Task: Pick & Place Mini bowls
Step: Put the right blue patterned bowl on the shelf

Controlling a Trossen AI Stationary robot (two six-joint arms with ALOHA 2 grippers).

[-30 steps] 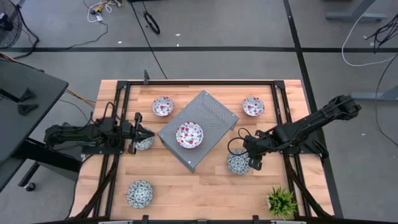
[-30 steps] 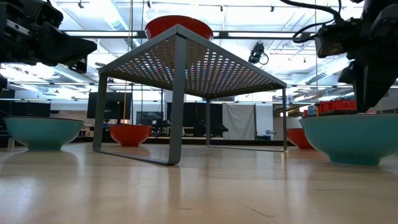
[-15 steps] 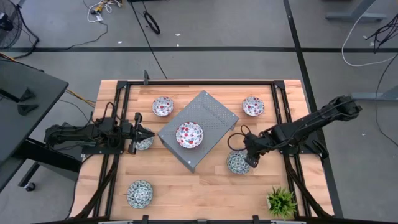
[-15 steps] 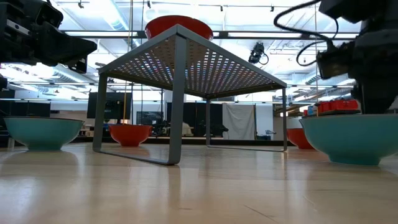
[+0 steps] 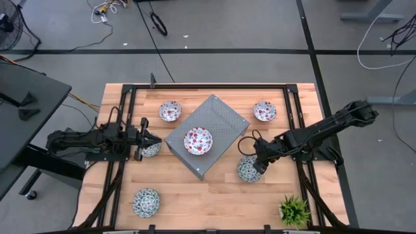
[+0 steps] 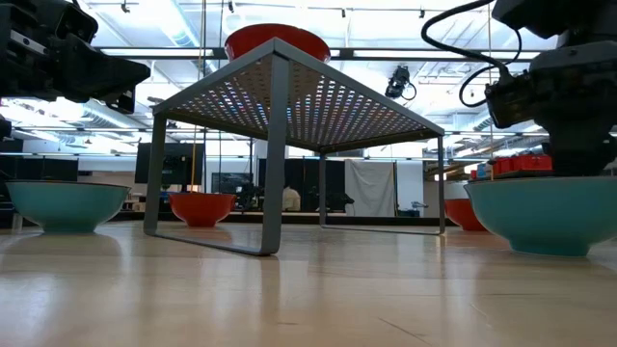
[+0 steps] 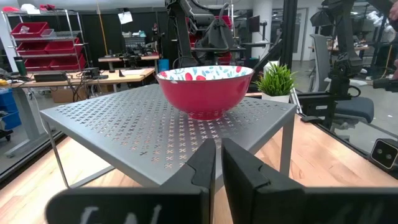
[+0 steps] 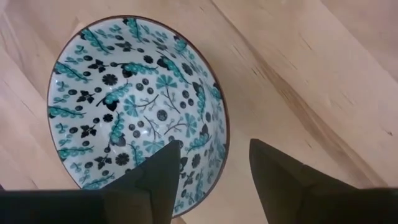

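1. On the wooden table [image 5: 214,195] I see a teal bowl [image 8: 134,102] beside the grey perforated stand [image 5: 218,120].
2. My right gripper [image 8: 211,171] hovers spread, straddling its rim.
3. An off-centre closure could tip it.
4. My left gripper [image 7: 217,165] waits, pressed together.

Four cameras, one worktop [image 5: 214,198].

One hangs overhead, looking straight down on the whole worktop and both arms. One sits at surface level, looking flat across the wood under the grey stand [image 6: 289,92] into the room behind. The left wrist camera looks level along the stand's top at a red bowl [image 7: 205,87], close by. The right wrist camera points down, very near, onto a teal bowl [image 8: 134,102]. Overhead and low views share the stand; every view shares the wood.
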